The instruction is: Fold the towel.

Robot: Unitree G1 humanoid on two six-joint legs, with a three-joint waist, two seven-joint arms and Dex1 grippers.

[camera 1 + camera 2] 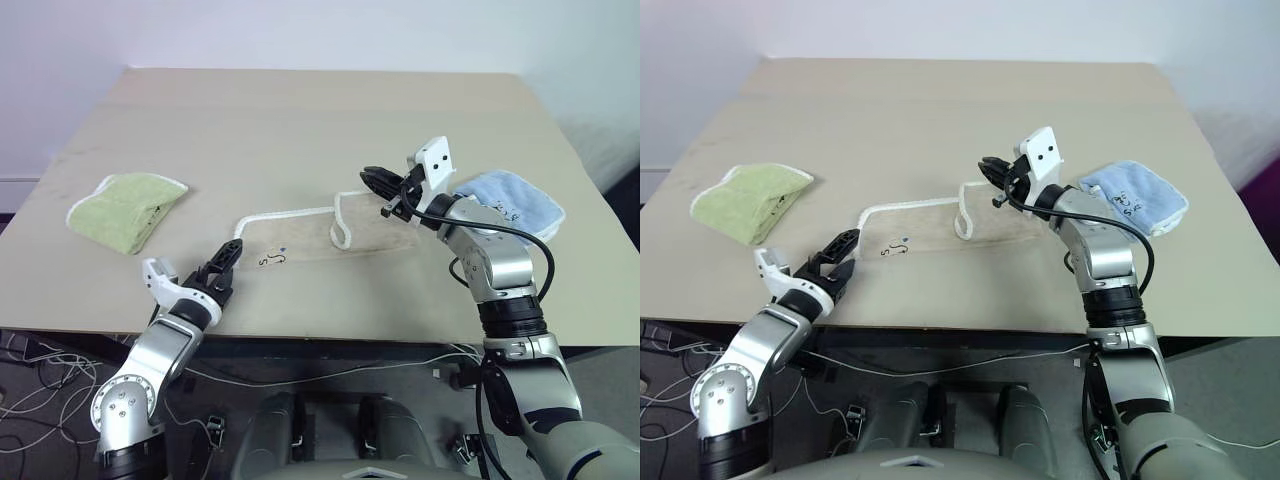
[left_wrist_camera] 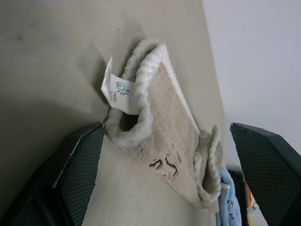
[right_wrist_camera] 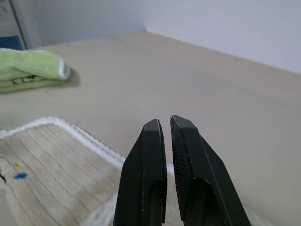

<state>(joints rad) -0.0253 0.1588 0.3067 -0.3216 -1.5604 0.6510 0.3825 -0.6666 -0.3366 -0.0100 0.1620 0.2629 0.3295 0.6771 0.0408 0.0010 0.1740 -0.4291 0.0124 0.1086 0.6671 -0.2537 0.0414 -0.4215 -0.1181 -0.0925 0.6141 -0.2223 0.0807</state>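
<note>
The beige towel (image 1: 310, 245) with white corded edging lies flat near the middle of the table (image 1: 300, 110), its white edge doubled into a loop (image 1: 340, 225). In the left wrist view the towel's near end (image 2: 164, 122) looks rumpled, with a small white tag (image 2: 117, 89). My left gripper (image 1: 228, 268) is open, low over the table, just short of the towel's left end. My right gripper (image 1: 368, 178) is shut and raised above the towel's right part. Nothing shows between its fingertips (image 3: 181, 125), and the towel (image 3: 42, 160) lies below them.
A folded light green towel (image 1: 125, 208) lies at the table's left. A folded light blue towel (image 1: 510, 200) lies at the right, behind my right wrist. The table's front edge (image 1: 330, 338) runs close under my left arm.
</note>
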